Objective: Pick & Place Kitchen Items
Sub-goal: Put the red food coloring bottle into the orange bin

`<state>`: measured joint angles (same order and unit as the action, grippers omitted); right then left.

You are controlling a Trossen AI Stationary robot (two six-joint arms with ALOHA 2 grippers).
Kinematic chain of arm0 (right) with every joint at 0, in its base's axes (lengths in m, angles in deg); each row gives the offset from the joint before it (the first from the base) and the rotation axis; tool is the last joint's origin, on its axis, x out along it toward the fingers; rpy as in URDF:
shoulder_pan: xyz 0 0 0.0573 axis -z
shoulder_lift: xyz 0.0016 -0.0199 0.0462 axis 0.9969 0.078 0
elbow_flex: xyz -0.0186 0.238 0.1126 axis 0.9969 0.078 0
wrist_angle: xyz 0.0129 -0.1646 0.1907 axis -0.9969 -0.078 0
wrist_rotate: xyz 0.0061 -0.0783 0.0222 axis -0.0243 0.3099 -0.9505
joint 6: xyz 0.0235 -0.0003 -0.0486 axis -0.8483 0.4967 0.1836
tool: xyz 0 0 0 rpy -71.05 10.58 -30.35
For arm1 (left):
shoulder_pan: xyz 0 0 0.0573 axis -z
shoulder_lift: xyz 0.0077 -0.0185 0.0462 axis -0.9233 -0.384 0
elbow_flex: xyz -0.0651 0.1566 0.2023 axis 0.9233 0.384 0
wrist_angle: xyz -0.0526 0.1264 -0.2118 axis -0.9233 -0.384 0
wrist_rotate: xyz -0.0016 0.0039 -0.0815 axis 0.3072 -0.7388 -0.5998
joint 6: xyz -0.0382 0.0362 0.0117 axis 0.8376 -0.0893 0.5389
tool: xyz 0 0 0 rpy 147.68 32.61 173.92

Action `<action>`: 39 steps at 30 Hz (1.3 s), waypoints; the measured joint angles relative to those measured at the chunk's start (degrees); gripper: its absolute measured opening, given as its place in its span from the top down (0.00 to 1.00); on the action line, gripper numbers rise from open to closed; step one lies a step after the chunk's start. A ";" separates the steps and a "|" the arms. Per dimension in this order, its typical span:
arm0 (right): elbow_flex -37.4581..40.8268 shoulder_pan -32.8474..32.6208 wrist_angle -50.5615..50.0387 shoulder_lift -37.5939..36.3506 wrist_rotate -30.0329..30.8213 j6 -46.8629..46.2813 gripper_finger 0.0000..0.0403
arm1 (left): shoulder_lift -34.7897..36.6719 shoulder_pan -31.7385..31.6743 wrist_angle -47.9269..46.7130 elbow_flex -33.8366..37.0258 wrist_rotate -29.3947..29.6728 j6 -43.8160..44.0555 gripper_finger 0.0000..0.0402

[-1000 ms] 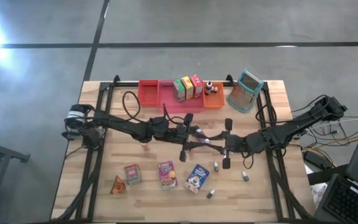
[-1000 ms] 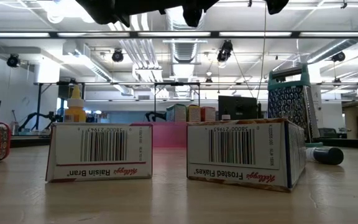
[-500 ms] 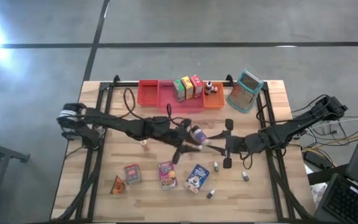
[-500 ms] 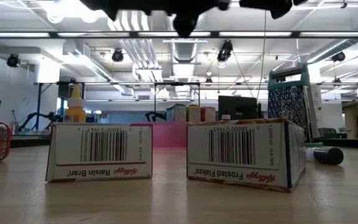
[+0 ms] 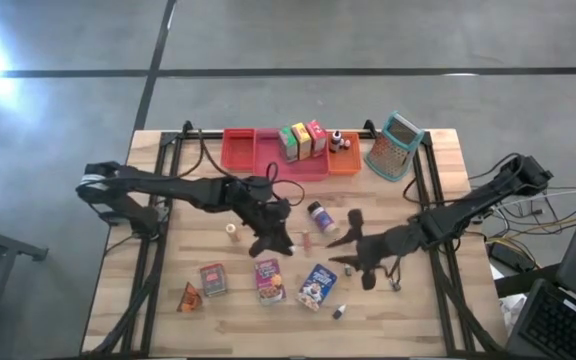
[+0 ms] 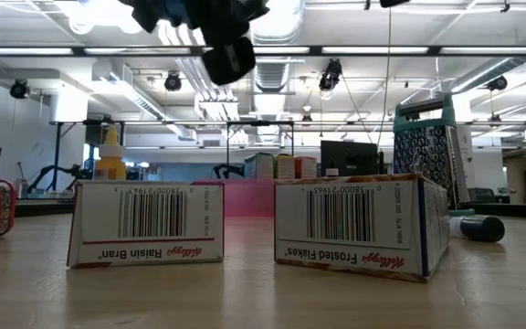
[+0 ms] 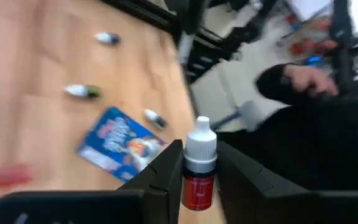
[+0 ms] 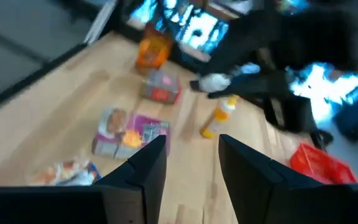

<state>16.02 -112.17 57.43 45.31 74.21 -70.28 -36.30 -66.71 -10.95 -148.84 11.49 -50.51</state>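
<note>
**Q:** What did the left gripper hold, and why that way?

**A:** Its fingers were closed on the body of a small red bottle with a white cap. The cap stood clear above the fingertips, which I judged kept the bottle upright for setting down. In the high view this gripper hung over the counter just behind the Raisin Bran box.

**Q:** And the right gripper?

**A:** Its fingers stood apart with nothing between them. It sat off to the right-arm side of the Raisin Bran box, beyond the Frosted Flakes box, apparently clear of the left arm's path.

**Q:** What had changed over the last second?

**A:** A second earlier both grippers had met farther behind the Raisin Bran box. They had since separated: the left came nearer that box, and the right shifted a little and opened wider. A small jar now lay exposed where they had met.
</note>
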 joint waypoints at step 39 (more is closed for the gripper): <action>-26.03 1.57 -11.00 21.57 -1.06 9.97 0.60 | -3.75 -0.02 1.60 -0.93 -14.70 0.64 0.77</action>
<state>-10.01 -110.60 46.43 66.88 73.15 -60.31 -40.05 -66.73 -9.34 -149.78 -3.22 -49.87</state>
